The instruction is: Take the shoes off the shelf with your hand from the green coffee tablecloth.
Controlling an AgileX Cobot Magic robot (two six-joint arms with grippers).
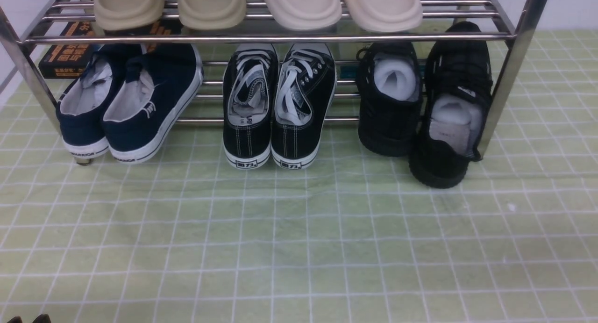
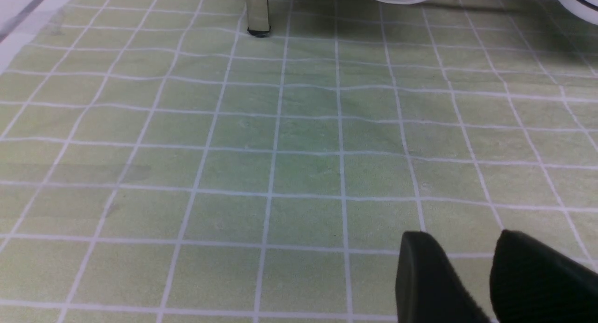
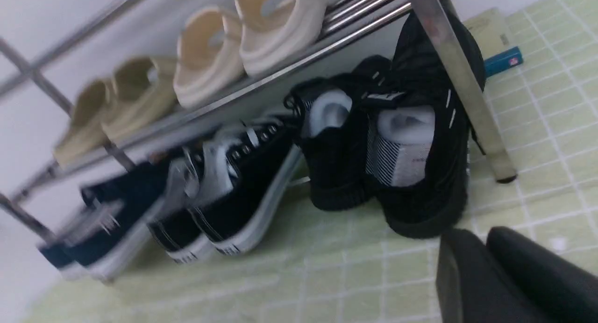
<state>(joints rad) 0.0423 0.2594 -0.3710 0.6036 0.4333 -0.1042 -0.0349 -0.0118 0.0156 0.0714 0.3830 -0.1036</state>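
The pair of all-black knit shoes point(image 1: 390, 108) with white paper stuffing stands at the right end of the chrome shelf's point(image 1: 280, 38) lower tier. The right one point(image 1: 451, 122) leans against the shelf leg, its heel out on the green tablecloth point(image 1: 299, 248). In the right wrist view the shoes point(image 3: 420, 173) are just ahead of my right gripper point(image 3: 474, 236), which is shut and empty, high over the cloth point(image 3: 327, 276). My left gripper point(image 2: 462, 241) is open and empty over bare cloth point(image 2: 299, 173), far from the shoes; its tips show at the front view's lower left corner point(image 1: 28, 320).
Navy white-soled slip-ons point(image 1: 126, 108) and black canvas sneakers with white laces point(image 1: 275, 108) fill the rest of the lower tier. Beige slippers point(image 1: 257, 5) lie on the upper tier. A black and orange book point(image 1: 65, 56) lies behind the left end. A shelf leg point(image 2: 258, 10) stands ahead of the left gripper.
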